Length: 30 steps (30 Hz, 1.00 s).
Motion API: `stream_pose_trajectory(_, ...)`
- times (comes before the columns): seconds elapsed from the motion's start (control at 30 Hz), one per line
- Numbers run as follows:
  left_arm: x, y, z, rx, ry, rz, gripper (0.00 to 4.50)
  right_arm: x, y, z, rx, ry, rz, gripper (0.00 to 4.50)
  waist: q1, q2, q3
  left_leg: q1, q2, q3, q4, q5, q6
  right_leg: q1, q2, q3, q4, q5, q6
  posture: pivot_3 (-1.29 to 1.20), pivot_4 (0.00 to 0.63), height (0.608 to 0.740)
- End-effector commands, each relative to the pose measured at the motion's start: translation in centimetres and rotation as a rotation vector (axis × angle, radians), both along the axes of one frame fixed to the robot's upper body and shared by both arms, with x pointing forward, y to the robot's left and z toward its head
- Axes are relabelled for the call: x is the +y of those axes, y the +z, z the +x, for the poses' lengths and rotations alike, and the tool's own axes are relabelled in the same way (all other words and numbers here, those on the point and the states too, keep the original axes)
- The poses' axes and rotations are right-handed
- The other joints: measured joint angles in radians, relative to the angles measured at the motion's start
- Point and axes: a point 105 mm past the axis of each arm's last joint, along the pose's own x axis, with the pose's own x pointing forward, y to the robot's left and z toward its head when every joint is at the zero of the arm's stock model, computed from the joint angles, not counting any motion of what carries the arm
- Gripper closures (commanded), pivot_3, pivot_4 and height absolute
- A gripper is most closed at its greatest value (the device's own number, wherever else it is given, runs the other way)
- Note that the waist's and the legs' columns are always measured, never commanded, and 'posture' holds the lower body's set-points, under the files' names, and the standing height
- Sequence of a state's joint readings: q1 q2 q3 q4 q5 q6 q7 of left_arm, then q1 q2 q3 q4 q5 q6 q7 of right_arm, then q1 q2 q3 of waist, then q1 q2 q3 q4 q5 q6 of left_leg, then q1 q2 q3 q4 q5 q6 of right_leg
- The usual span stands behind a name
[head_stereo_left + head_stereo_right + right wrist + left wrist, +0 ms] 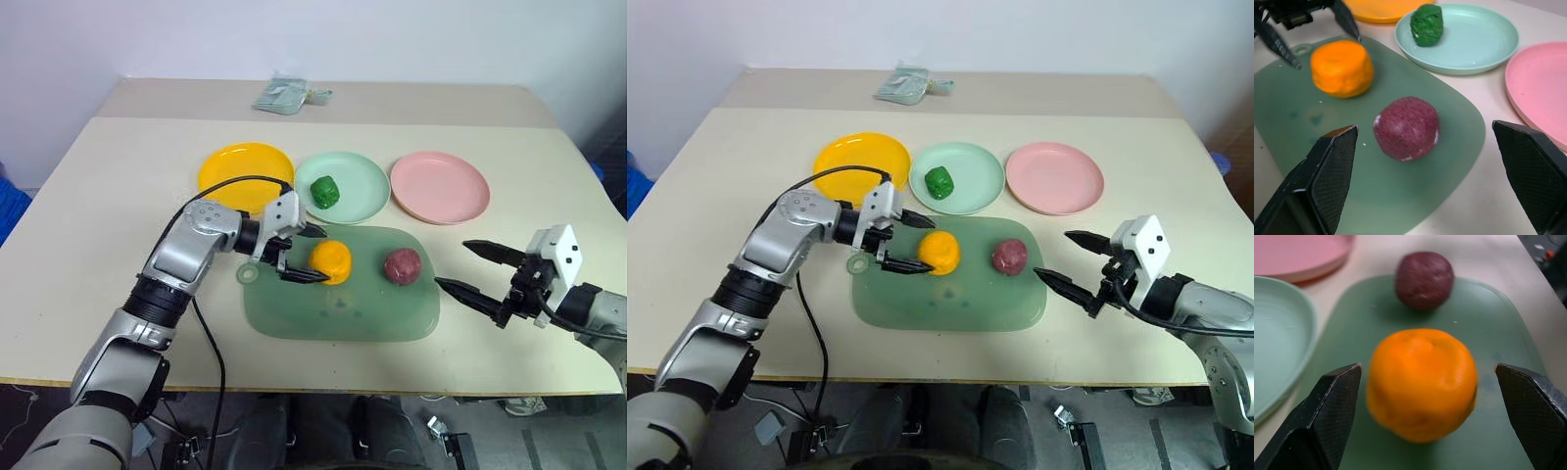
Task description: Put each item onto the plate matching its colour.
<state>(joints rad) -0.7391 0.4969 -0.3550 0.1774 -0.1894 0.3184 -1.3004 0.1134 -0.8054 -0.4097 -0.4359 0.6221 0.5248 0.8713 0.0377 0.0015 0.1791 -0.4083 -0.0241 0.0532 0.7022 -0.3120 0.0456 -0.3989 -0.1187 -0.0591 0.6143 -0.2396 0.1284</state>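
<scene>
Left eye view: the left gripper (306, 255) stood with black textured fingers spread either side of the lumpy orange-yellow ball (331, 261), which sat on the translucent green mat (343, 311) beside the matte dark red ball (402, 265). Crinkled dark green ball (325, 191) lay on the smooth mint green plate (364, 186). Right gripper (468, 266) hung spread wide above the tabletop (98, 196), empty.

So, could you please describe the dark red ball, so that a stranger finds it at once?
Find the translucent green mat lying at the table's near side, in front of the three plates. Two balls sit on it; the dark red ball is the one nearer the pink plate, apart from the orange ball between the left gripper's open fingers.
</scene>
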Motion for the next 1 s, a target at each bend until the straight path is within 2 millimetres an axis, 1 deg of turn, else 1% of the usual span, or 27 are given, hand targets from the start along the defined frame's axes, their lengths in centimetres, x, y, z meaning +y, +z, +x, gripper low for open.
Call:
stream_pose_trajectory(0.03, -0.1, -0.9, 0.1, -0.057, -0.011, 0.076, 0.28, 0.0, 0.5, -0.2, -0.043, 0.004, -0.009, 0.0, 0.0, 0.0, 0.0, 0.0, 0.0, 0.0, 0.0, 0.0, 0.0, 0.0, 0.0, 0.0, 0.0, 0.0, 0.0, 0.0, 0.15, 0.74)
stream_pose_trajectory(0.1, -0.3, -0.6, 0.5, -0.053, 0.018, 0.045, 0.91, 0.0, 0.5, -0.2, -0.047, 0.003, -0.007, 0.0, 0.0, 0.0, 0.0, 0.0, 0.0, 0.0, 0.0, 0.0, 0.0, 0.0, 0.0, 0.0, 0.0, 0.0, 0.0, 0.0, 0.15, 0.74)
stream_pose_trajectory(0.13, -0.4, -0.4, 0.6, -0.048, 0.028, 0.027, 1.31, 0.0, 0.4, -0.3, -0.047, 0.003, -0.006, 0.0, 0.002, 0.0, 0.0, 0.0, 0.0, 0.0, 0.0, 0.0, 0.0, 0.0, 0.0, 0.0, 0.0, 0.0, 0.0, 0.0, 0.15, 0.74)
stream_pose_trajectory(0.17, -0.4, -0.2, 0.6, -0.052, 0.034, 0.015, 1.53, 0.0, 0.4, -0.3, -0.047, 0.003, -0.006, 0.0, 0.003, 0.0, 0.0, 0.0, 0.0, 0.0, 0.0, 0.0, 0.0, 0.0, 0.0, 0.0, 0.0, 0.0, 0.0, 0.0, 0.15, 0.74)
stream_pose_trajectory(0.23, -0.1, 0.3, 0.9, -0.07, 0.065, -0.011, 1.57, 0.1, 0.4, -0.4, -0.047, 0.005, -0.004, 0.0, 0.001, 0.0, 0.0, 0.0, 0.0, 0.0, 0.0, 0.0, 0.0, 0.0, 0.0, 0.0, 0.0, 0.0, 0.0, 0.0, 0.15, 0.74)
stream_pose_trajectory(0.3, 0.4, 1.8, 1.7, -0.065, 0.136, -0.104, 1.57, 0.3, 0.4, -0.4, -0.049, 0.012, -0.003, 0.0, 0.0, 0.0, 0.0, 0.0, 0.0, 0.0, 0.0, 0.0, 0.0, 0.0, 0.0, 0.0, 0.0, 0.0, 0.0, 0.0, 0.15, 0.74)
stream_pose_trajectory(0.33, 1.6, 3.8, 3.5, -0.101, 0.277, -0.217, 1.57, 0.7, 0.5, -0.4, -0.055, 0.025, 0.002, 0.0, 0.0, 0.0, 0.0, 0.0, 0.0, 0.0, 0.0, 0.0, 0.0, 0.0, 0.0, 0.0, 0.0, 0.0, 0.0, 0.0, 0.15, 0.74)
stream_pose_trajectory(0.37, 3.1, 5.2, 5.2, -0.129, 0.42, -0.294, 1.57, 1.1, 0.7, -0.4, -0.062, 0.038, 0.008, 0.0, 0.0, 0.0, 0.0, 0.0, 0.0, 0.0, 0.0, 0.0, 0.0, 0.0, 0.0, 0.0, 0.0, 0.0, 0.0, 0.0, 0.15, 0.74)
stream_pose_trajectory(0.4, 4.7, 6.0, 6.5, -0.171, 0.539, -0.335, 1.57, 1.5, 0.9, -0.4, -0.067, 0.051, 0.015, 0.0, 0.0, 0.0, 0.0, 0.0, 0.0, 0.0, 0.0, 0.0, 0.0, 0.0, 0.0, 0.0, 0.0, 0.0, 0.0, 0.0, 0.15, 0.74)
stream_pose_trajectory(0.43, 6.0, 6.4, 7.6, -0.214, 0.639, -0.343, 1.57, 1.9, 1.1, -0.4, -0.071, 0.064, 0.022, 0.0, -0.002, -0.001, 0.0, 0.0, 0.001, -0.001, 0.0, 0.0, 0.0, -0.001, 0.0, 0.0, 0.0, 0.0, 0.0, 0.0, 0.15, 0.74)
stream_pose_trajectory(0.53, 9.4, 5.3, 10.4, -0.218, 0.901, -0.292, 1.57, 3.7, 1.2, -0.4, -0.074, 0.126, 0.046, 0.0, -0.002, 0.0, 0.0, 0.0, 0.001, -0.001, 0.0, 0.0, 0.0, -0.001, 0.0, 0.0, 0.001, 0.0, 0.0, 0.0, 0.15, 0.74)
stream_pose_trajectory(0.57, 10.2, 4.9, 11.0, -0.211, 0.962, -0.283, 1.57, 4.4, 1.2, -0.4, -0.073, 0.148, 0.056, 0.0, -0.001, 0.0, 0.0, 0.0, 0.0, -0.001, 0.0, 0.0, 0.0, -0.001, 0.0, 0.0, 0.001, 0.0, 0.0, 0.0, 0.15, 0.74)
stream_pose_trajectory(0.6, 10.5, 4.6, 11.6, -0.201, 0.996, -0.285, 1.57, 5.0, 1.2, -0.4, -0.073, 0.167, 0.066, 0.0, 0.001, 0.0, 0.0, 0.0, 0.0, -0.001, 0.0, 0.0, 0.0, -0.001, 0.0, 0.0, 0.001, 0.0, 0.0, 0.0, 0.15, 0.74)
stream_pose_trajectory(0.67, 10.6, 4.1, 12.2, -0.183, 1.016, -0.281, 1.57, 6.0, 1.2, -0.2, -0.075, 0.19, 0.084, 0.0, 0.006, -0.001, 0.0, 0.0, -0.001, -0.001, 0.0, 0.0, 0.0, 0.0, 0.0, 0.0, 0.001, 0.0, 0.0, 0.0, 0.15, 0.74)
stream_pose_trajectory(0.73, 10.6, 3.6, 12.7, -0.167, 1.034, -0.267, 0.55, 6.7, 1.3, 0.0, -0.081, 0.205, 0.096, 0.0, 0.006, -0.001, 0.0, -0.001, -0.001, -0.001, 0.0, 0.0, 0.0, 0.0, 0.0, -0.001, 0.001, 0.0, 0.001, 0.0, 0.15, 0.74)
stream_pose_trajectory(0.77, 10.7, 3.5, 13.0, -0.168, 1.046, -0.255, 0.12, 7.0, 1.3, 0.0, -0.085, 0.21, 0.099, 0.0, 0.006, -0.002, 0.0, -0.001, -0.001, -0.001, 0.001, 0.0, 0.0, 0.0, 0.0, -0.001, 0.001, 0.0, 0.001, 0.0, 0.15, 0.74)
stream_pose_trajectory(0.8, 10.8, 3.5, 13.1, -0.176, 1.05, -0.246, 0.05, 7.2, 1.4, 0.0, -0.087, 0.212, 0.1, 0.0, 0.006, -0.002, 0.001, -0.002, -0.001, -0.001, 0.001, 0.0, 0.0, 0.0, 0.0, -0.001, 0.002, 0.0, 0.001, 0.0, 0.15, 0.74)
stream_pose_trajectory(0.93, 11.0, 4.0, 13.8, -0.192, 1.084, -0.248, 0.05, 7.6, 1.8, 0.2, -0.099, 0.207, 0.098, 0.0, 0.0, -0.002, 0.001, -0.002, -0.001, -0.001, 0.0, 0.0, 0.0, 0.0, 0.0, -0.001, 0.002, 0.0, 0.001, 0.0, 0.15, 0.74)
stream_pose_trajectory(1.0, 10.8, 5.0, 13.7, -0.234, 1.047, -0.287, 0.05, 7.6, 1.4, 0.4, -0.086, 0.188, 0.066, 0.0, -0.001, -0.002, 0.001, -0.001, -0.001, -0.001, 0.0, 0.0, 0.0, 0.0, 0.0, -0.001, 0.002, 0.0, 0.001, 0.0, 0.15, 0.74)
